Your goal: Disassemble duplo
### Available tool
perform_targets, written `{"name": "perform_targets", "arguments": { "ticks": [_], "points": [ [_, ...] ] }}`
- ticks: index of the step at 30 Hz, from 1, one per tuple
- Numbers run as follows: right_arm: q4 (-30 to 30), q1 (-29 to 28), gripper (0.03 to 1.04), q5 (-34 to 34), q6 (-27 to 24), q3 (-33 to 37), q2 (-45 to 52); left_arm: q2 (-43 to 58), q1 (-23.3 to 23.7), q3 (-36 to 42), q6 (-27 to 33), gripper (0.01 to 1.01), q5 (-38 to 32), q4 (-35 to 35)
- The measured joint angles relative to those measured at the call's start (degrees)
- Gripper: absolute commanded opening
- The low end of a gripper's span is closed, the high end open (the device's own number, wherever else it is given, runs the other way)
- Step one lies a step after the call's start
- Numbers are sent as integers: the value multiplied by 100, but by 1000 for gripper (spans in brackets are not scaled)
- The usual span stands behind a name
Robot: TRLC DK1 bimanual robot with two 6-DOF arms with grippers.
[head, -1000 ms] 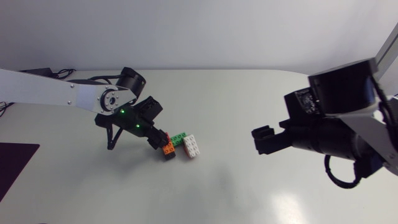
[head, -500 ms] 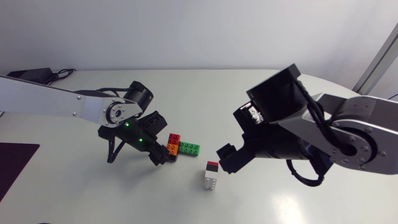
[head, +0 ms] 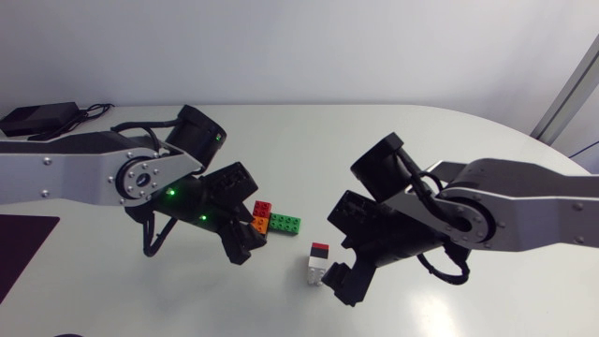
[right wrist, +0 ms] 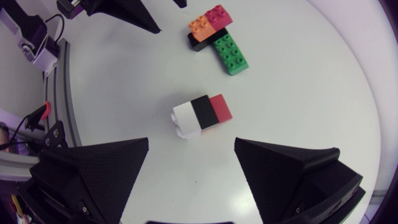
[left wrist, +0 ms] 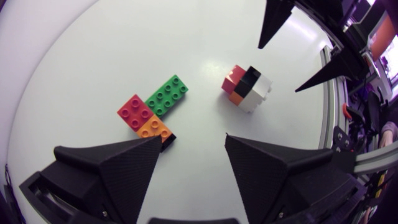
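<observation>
A flat cluster of duplo lies mid-table: a red brick [head: 263, 208], an orange brick [head: 256, 224] on a black one, and a green brick [head: 285, 223]. In the left wrist view, the red [left wrist: 132, 110], orange [left wrist: 154, 128] and green [left wrist: 167, 95] bricks lie just ahead of my left gripper [left wrist: 193, 180]. That gripper is open and empty, and sits at the cluster's left side [head: 245, 241]. A separate white, black and red stack [head: 318, 264] stands to the right. My right gripper [head: 339, 281] hangs beside it, open, with the stack [right wrist: 200, 113] ahead of its fingers.
The white table [head: 449, 140] carries nothing else near the bricks. Both arms lean in over its middle, one on each side of the two brick groups.
The white, black and red stack now stands apart from the cluster. My right arm swung in from the right and came down beside it. My left arm shifted slightly.
</observation>
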Motion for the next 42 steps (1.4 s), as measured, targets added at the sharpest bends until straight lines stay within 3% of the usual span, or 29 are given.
{"name": "perform_targets", "arguments": {
  "ticks": [11,21,26,29,31,38,42],
  "points": [
    [302,-356,974,-258,-1222,66,647,0,-98,-151,459,716,15,0],
    [326,-219,879,-258,-1320,256,922,7,-98,-216,566,715,15,63],
    [328,17,618,-256,-1320,350,922,22,-98,-227,566,715,20,111],
    [339,107,605,-256,-1320,358,957,22,-98,-227,566,715,37,133],
    [363,107,484,-254,-1320,361,1051,22,-98,-243,566,715,37,166],
    [518,140,370,-208,-1318,369,1115,22,-98,-334,566,715,37,173],
    [514,144,369,-181,-1298,369,1084,15,-98,-352,566,715,37,173]
  ]
}}
